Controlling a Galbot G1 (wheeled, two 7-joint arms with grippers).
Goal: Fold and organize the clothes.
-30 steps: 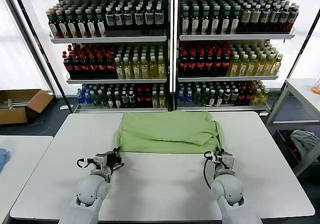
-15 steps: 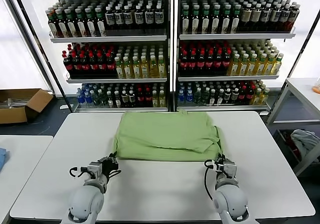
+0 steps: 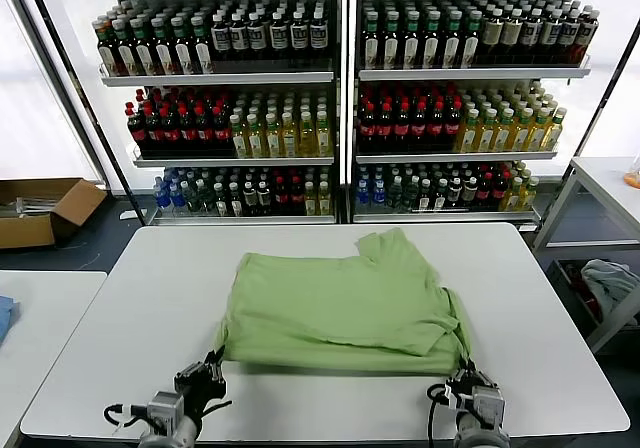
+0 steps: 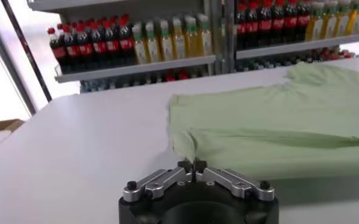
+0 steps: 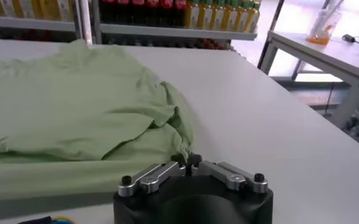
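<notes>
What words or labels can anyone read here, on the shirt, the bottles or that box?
None can be read.
Bottle labels on the shelves: too small to read.
Green shirt: no print showing.
Cardboard box: no legible marking.

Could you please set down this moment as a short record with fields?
garment: light green polo shirt, folded, lying on the white table
left gripper: shut on the shirt's near left corner
right gripper: pinching the shirt's near right corner
background: shelves of bottles behind the table
side items: cardboard box on the floor at left
</notes>
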